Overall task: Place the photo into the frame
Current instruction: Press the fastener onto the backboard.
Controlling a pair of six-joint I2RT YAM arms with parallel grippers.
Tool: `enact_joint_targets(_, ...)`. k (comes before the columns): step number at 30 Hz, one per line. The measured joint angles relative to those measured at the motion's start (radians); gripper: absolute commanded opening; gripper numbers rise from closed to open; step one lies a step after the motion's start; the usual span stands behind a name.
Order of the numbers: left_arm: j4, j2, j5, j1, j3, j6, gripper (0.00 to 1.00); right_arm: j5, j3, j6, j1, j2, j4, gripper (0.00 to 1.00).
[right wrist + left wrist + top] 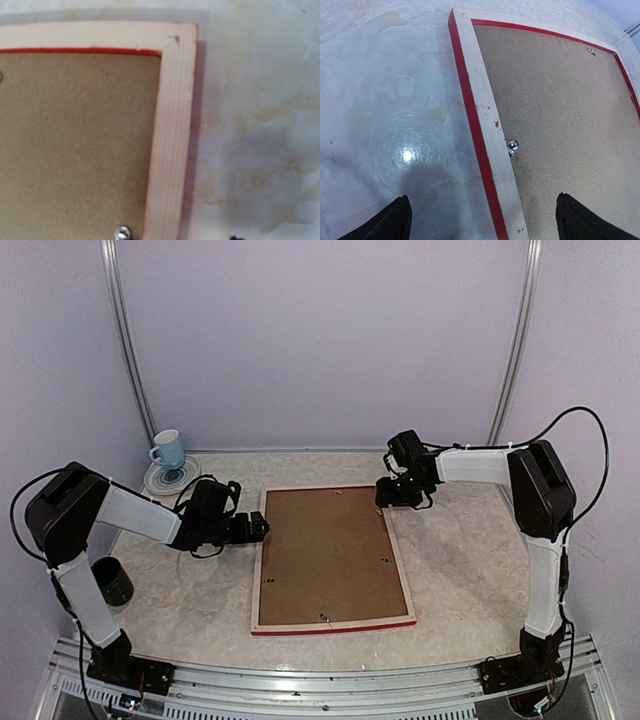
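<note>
One frame (334,624) back-up, front hidden | left gripper (486,217) jaws apart | right gripper (392,496) opening: cannot tell

The large rectangular picture frame (259,560) of thin wooden bars lies flat, face down, at the middle of the pale marbled table (460,570). Its bare pale back faces up and its outer edges show red. A brown fibreboard backing panel (330,555) fills its opening.

frame (258,580) lies flat mid tabletop (460,570), low obstacle. Room to pass on its right and along the near edge. Left is tighter: blue cup (168,450) on saucer (160,483) far-left, black cup (112,580) at left edge, left pincer (258,529) just beside the left bar.
</note>
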Motion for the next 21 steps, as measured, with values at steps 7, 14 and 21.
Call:
enact_joint_targets(7,0.002,0.006,0.027,0.004,0.0,-0.005,0.99,-0.007,0.0,-0.006,0.0,0.009,0.001,0.57)
enact_joint_targets(14,0.015,0.016,0.051,0.013,0.0,-0.011,0.99,-0.015,0.0,-0.006,0.0,0.039,0.0,0.53)
enact_joint_targets(21,0.026,0.022,0.063,0.019,0.003,-0.019,0.99,-0.014,0.0,-0.006,0.0,0.042,0.0,0.5)
